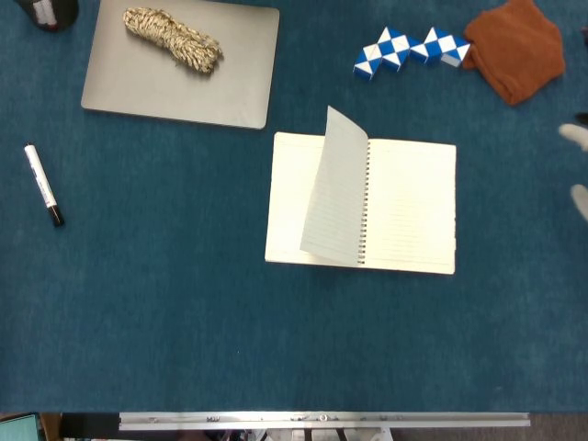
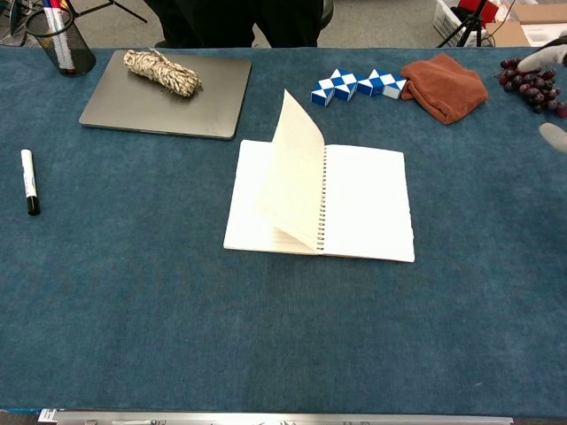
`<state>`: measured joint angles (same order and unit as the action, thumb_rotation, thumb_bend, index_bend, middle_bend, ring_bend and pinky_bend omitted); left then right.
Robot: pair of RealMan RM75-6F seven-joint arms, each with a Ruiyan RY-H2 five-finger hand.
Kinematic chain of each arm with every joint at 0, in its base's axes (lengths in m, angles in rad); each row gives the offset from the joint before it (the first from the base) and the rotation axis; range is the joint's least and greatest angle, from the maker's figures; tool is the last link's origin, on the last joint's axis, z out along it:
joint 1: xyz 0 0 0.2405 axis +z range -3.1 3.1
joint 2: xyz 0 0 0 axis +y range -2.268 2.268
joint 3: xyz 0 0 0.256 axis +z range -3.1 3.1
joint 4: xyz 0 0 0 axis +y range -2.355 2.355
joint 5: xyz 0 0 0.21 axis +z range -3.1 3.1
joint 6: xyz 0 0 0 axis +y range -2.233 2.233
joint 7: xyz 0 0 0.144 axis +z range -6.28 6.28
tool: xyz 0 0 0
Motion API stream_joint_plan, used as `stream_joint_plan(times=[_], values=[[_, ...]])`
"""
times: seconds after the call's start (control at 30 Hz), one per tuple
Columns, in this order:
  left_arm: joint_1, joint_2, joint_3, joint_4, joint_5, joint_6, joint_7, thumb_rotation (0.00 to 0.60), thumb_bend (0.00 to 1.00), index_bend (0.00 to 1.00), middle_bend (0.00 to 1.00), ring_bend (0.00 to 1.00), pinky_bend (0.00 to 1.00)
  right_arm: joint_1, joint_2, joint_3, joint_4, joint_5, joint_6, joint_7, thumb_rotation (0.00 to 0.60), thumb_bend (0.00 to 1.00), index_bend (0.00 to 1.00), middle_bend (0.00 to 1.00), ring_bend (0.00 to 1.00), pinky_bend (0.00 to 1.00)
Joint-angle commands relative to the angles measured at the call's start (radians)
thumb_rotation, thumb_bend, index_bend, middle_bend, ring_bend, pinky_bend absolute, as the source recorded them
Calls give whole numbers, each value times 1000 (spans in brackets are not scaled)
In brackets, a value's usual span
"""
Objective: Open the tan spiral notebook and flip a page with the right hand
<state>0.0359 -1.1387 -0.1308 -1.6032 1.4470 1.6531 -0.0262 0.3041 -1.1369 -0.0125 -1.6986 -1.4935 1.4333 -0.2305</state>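
Only pale fingertips (image 1: 576, 136) of the right robot hand (image 2: 551, 64) show, cut by the right edge; its grip unreadable

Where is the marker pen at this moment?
The marker pen lies alone on the blue table at its far left edge in both views, below-left of the closed laptop, well apart from the notebook.
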Motion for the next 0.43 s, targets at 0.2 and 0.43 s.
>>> stream_joint_plan(times=[0.2,0.43], values=[[12,17,-7,-4,2,31,-9,600,59,298,245,202,372,-147,33,-39,-17,8,135,-9,600,327,242,234,111,171],[2,22,-4,-2,-11,4,-3,600,59,299,245,202,372,-207,56,-27,-11,45,167,28,600,327,242,234,111,172]])
